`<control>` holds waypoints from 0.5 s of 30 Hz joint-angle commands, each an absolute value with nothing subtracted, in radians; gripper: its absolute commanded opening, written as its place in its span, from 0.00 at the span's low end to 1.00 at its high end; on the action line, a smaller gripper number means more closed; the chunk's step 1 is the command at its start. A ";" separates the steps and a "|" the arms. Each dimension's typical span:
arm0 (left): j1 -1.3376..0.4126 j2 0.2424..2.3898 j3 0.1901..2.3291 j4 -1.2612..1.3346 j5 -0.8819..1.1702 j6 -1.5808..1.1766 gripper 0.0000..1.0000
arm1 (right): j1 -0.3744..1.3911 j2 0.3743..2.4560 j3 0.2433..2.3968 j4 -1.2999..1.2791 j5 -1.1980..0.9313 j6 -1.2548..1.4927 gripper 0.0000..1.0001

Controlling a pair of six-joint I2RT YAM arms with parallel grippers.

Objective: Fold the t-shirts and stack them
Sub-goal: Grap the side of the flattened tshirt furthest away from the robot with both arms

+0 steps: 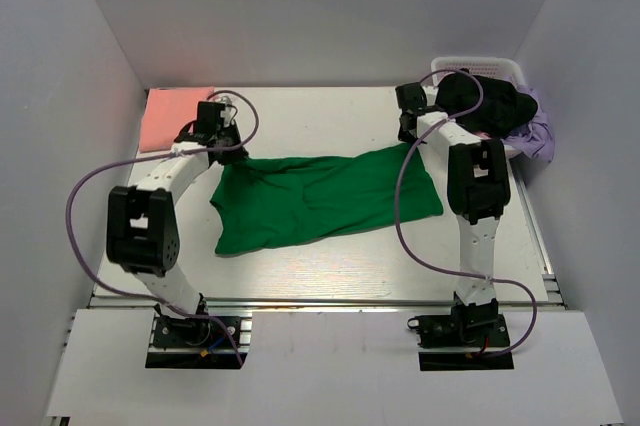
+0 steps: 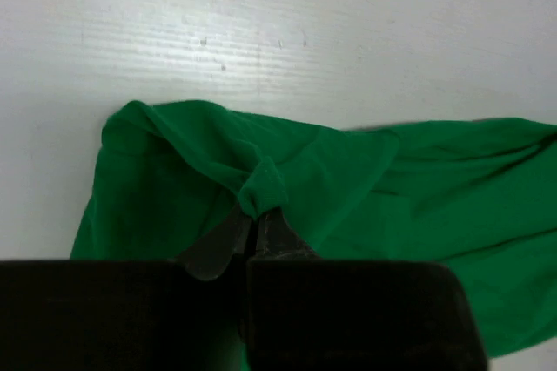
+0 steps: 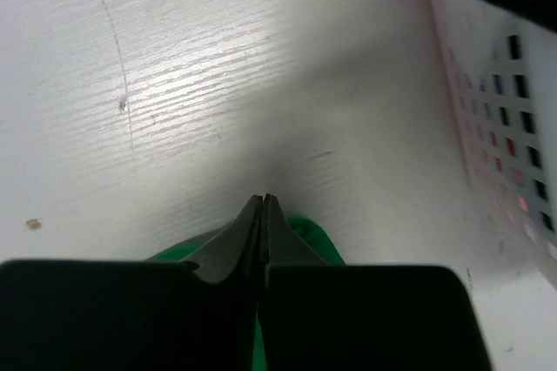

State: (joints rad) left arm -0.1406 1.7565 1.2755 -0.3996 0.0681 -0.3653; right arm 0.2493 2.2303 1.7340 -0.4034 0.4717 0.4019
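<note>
Both grippers closed at the far edge of the green t-shirt.

Our left gripper [image 2: 255,219] pinches a bunched fold of the green t-shirt [image 1: 320,196] near its 9 o'clock end, fingers drawn almost together on the cloth. Our right gripper [image 3: 263,204] has its fingers pressed flat together at the shirt's 3 o'clock end; green cloth shows just under them, but we cannot tell whether any is caught between. The shirt lies rumpled mid-table [image 1: 320,116], long axis from 9 to 3 o'clock; we cannot tell which way its collar points. We count more than two t-shirts: this one, a folded pink t-shirt [image 1: 172,118] at the 10 o'clock corner, and black and purple ones in the basket. One basket [image 1: 500,68] sits at 1 o'clock.
</note>
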 commanded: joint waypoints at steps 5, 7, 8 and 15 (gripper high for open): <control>-0.155 1.484 1.025 -0.356 0.208 -0.449 0.00 | 0.244 2.077 1.626 -0.339 0.502 0.365 0.00; -0.155 1.422 0.953 -0.347 0.247 -0.474 0.00 | 0.245 2.060 1.609 -0.337 0.499 0.362 0.00; -0.155 1.404 0.936 -0.347 0.256 -0.483 0.00 | 0.242 2.053 1.606 -0.333 0.500 0.364 0.00; -0.155 1.212 0.760 -0.417 0.298 -0.517 0.00 | 0.242 1.980 1.539 -0.304 0.508 0.337 0.00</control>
State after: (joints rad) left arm -0.1535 1.3174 0.8104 -0.3901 0.2485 -0.4892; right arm 0.2485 2.0552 1.5509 -0.3489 0.4805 0.3553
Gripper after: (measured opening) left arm 0.121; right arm 0.009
